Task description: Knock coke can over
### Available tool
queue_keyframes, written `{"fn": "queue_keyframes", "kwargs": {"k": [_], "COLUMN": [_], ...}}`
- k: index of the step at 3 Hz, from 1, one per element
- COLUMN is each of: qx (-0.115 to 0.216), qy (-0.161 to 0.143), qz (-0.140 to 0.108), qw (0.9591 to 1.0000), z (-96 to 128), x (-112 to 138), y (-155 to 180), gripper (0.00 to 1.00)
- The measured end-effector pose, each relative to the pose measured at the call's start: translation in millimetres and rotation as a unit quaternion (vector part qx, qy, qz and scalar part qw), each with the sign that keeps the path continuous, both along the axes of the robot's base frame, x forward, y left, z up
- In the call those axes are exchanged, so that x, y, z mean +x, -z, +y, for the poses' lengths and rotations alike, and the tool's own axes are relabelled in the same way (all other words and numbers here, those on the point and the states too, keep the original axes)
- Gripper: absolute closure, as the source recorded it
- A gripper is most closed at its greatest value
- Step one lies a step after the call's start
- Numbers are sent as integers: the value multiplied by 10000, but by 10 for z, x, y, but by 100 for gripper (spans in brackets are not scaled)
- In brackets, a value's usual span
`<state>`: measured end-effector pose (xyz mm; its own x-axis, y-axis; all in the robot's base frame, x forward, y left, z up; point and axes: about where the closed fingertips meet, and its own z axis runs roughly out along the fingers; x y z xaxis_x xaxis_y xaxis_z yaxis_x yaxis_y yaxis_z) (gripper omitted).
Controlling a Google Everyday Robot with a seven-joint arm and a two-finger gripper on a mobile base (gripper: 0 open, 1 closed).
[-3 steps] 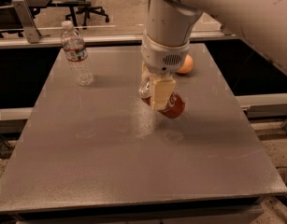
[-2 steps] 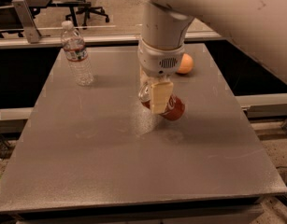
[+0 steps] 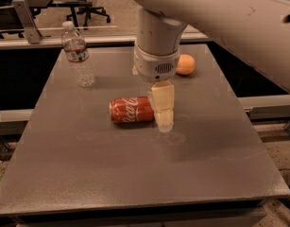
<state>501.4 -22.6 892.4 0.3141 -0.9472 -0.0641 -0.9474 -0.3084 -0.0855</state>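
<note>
I see the coke can (image 3: 132, 110) lying on its side mid-tabletop (image 3: 135, 174), its right end against the gripper (image 3: 163, 119), which hangs above the surface (open or closed, I cannot tell). 1 water bottle (image 3: 77, 56) and 1 orange (image 3: 185, 64) sit farther back.

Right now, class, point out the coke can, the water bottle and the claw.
coke can (image 3: 131, 110): camera view, red side.
water bottle (image 3: 77, 55): camera view, label.
claw (image 3: 164, 118): camera view, tip, beside the can's right end.
</note>
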Motion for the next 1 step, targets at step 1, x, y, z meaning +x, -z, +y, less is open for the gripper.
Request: {"fn": "queue_keyframes", "kwargs": {"k": [1], "qx": [0], "qy": [0], "qz": [0], "qw": [10000], "z": [0], "x": [0], "y": [0], "gripper": [0]}}
